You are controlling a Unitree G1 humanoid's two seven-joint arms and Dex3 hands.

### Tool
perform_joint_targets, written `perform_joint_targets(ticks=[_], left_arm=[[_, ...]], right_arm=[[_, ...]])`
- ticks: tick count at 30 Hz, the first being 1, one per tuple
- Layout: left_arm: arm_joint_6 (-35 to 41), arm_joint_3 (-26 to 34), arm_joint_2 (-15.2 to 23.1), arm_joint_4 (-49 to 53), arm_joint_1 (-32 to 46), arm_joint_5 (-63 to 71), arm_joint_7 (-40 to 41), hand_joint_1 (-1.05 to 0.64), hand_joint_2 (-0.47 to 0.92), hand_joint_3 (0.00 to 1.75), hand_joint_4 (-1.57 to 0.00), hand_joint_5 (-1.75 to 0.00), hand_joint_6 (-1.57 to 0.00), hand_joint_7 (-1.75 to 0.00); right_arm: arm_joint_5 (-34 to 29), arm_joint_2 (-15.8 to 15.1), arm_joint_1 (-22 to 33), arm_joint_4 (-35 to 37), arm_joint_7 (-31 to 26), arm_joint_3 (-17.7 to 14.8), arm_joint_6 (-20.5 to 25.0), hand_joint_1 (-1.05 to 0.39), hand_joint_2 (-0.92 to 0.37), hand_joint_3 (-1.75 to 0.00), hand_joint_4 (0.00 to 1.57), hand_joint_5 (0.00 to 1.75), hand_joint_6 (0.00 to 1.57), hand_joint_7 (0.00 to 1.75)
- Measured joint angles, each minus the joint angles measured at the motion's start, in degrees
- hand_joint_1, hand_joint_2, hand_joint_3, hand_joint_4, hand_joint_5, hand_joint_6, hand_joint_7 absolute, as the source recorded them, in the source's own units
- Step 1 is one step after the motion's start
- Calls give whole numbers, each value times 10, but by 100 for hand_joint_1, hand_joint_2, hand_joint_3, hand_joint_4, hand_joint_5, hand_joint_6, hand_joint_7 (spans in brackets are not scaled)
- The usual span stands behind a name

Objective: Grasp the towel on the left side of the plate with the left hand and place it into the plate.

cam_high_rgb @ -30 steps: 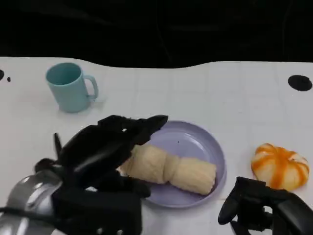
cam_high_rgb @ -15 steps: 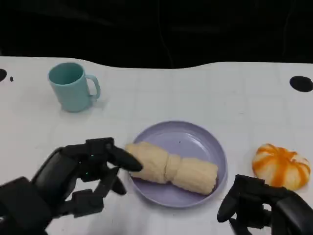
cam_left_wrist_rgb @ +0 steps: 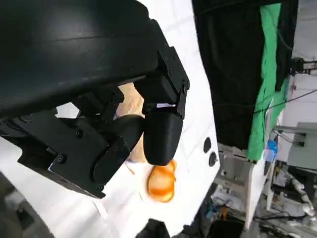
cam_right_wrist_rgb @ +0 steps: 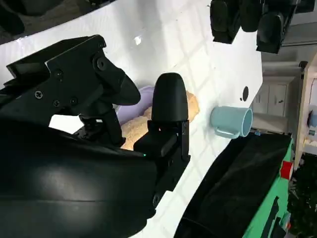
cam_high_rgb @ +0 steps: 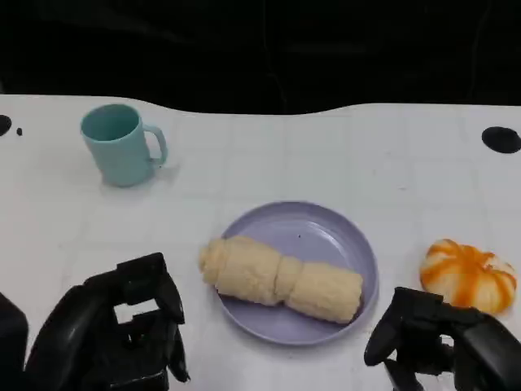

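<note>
A rolled cream towel (cam_high_rgb: 282, 280) lies across the lavender plate (cam_high_rgb: 326, 236), its left end just over the rim. My left hand (cam_high_rgb: 114, 334) is low at the front left, apart from the towel, fingers curled in with nothing in them. My right hand (cam_high_rgb: 440, 346) rests at the front right, fingers curled, holding nothing. Past the fingers of my left hand (cam_left_wrist_rgb: 114, 124) in the left wrist view I see a bit of towel (cam_left_wrist_rgb: 132, 94). In the right wrist view, towel (cam_right_wrist_rgb: 133, 130) and plate (cam_right_wrist_rgb: 146, 92) show behind the fingers of my right hand (cam_right_wrist_rgb: 124, 109).
A light blue mug (cam_high_rgb: 120, 145) stands at the back left, also the mug (cam_right_wrist_rgb: 231, 121) in the right wrist view. An orange-and-white pumpkin-like object (cam_high_rgb: 467, 275) sits right of the plate; the same object (cam_left_wrist_rgb: 161, 182) appears in the left wrist view. The table's far edge curves along the back.
My left hand has let go of the towel and drawn back toward the front left, fingers curling in. The towel stays on the plate. The right hand has barely moved.
</note>
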Motion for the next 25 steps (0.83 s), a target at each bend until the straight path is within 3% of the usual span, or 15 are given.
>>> perform_joint_targets(ticks=[12,25], left_arm=[[84,32,3,27,-28,-70,12,-11,45,146,-88,-175,-71,-175],[95,35,6,32,-28,-90,15,-14,50,140,-87,-175,-70,-175]], right_arm=[[0,5,11,21,-8,-1,-53,-2,-58,-111,71,175,63,145],[-4,5,20,22,-9,0,-55,-2,-58,-113,71,175,62,147]])
